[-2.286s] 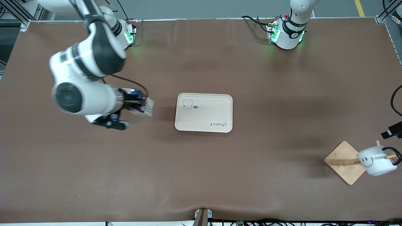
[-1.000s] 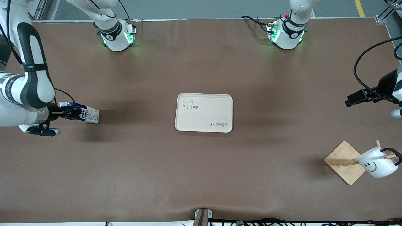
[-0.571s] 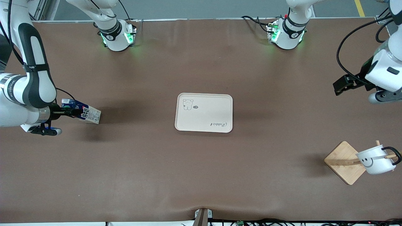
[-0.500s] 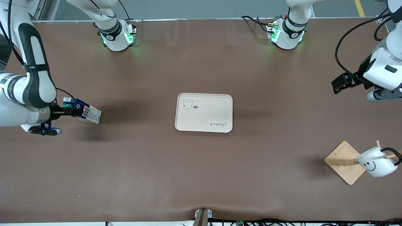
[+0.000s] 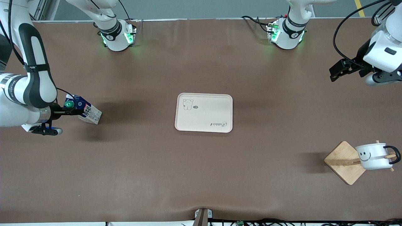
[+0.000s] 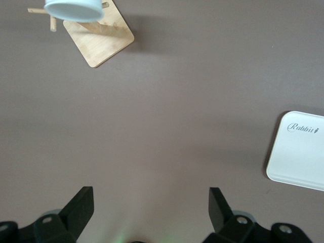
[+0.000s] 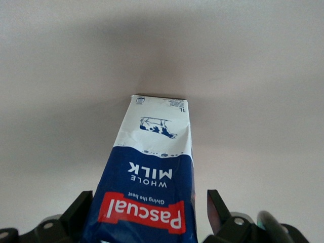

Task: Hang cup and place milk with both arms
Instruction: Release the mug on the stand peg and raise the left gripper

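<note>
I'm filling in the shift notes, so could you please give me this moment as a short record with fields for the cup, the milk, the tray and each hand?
cup: white smiley cup hangs by its black handle on a peg of the wooden rack, at the left arm's end of the table
milk: carton stands on the table at the right arm's end, apart from the tray
tray: cream tray, mid-table, nothing on it
left hand: open, holding nothing, up in the air over bare table
right hand: open, its fingers either side of the carton's blue top
</note>
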Controlling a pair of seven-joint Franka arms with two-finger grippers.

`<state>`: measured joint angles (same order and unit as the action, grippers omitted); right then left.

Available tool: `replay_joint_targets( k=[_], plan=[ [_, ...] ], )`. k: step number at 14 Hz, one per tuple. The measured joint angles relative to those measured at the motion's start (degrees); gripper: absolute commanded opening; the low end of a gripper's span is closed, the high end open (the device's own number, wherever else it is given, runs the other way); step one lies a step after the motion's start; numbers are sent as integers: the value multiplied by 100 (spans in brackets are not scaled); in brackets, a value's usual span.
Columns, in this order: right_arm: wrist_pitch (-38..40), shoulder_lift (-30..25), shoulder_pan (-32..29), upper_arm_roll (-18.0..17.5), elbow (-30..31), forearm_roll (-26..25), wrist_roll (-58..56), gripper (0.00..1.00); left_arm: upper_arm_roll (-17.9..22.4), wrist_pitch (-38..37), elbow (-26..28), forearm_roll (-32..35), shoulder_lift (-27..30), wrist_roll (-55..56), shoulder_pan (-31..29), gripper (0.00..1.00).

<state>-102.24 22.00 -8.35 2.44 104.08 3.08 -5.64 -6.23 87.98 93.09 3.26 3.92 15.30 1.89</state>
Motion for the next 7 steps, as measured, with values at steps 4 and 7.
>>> replay_joint_targets(
  k=[4, 7],
  plan=[
    [24, 0, 0, -21, 0, 0, 0, 99, 41, 85, 187, -1, 152, -137, 5, 100],
    [46, 0, 0, -30, 0, 0, 0, 100, 80, 105, 191, -2, 155, -476, -48, 100]
  ],
)
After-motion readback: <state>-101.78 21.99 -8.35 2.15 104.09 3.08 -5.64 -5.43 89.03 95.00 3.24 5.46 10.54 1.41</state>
